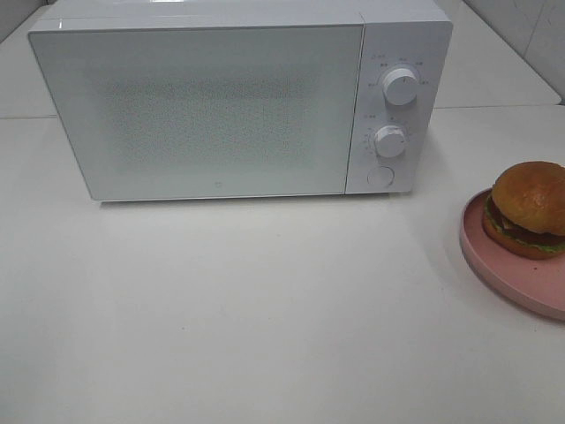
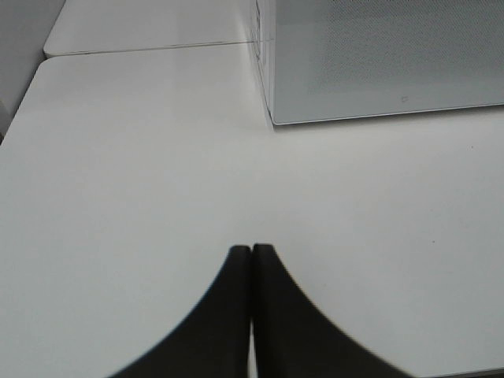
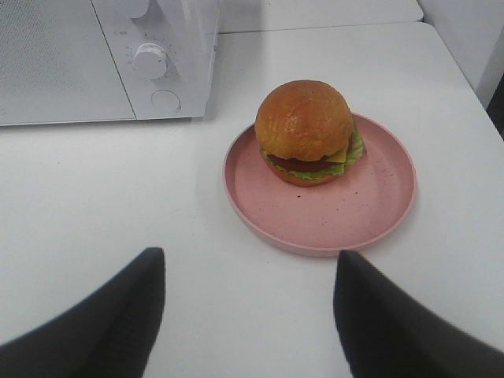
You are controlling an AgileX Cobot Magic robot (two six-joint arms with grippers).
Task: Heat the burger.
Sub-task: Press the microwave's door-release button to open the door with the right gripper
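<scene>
Burger [image 1: 530, 208] sits on pink plate [image 1: 514, 284] near closed microwave [image 1: 221, 106].

Golden-brown burger [image 1: 530, 208] — green lettuce, yellow cheese, pink plate [image 1: 512, 274], white microwave [image 1: 238, 102] — speckled grey door, white table [image 1: 247, 309]

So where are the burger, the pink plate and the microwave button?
burger [image 3: 303, 118], right wrist view, top of bun
pink plate [image 3: 346, 213], right wrist view, bare floor
microwave button [image 1: 380, 176], exterior high view, its centre

Left fingers [image 2: 220, 323] and right fingers [image 3: 102, 323] are matte black — smoothly curved.
</scene>
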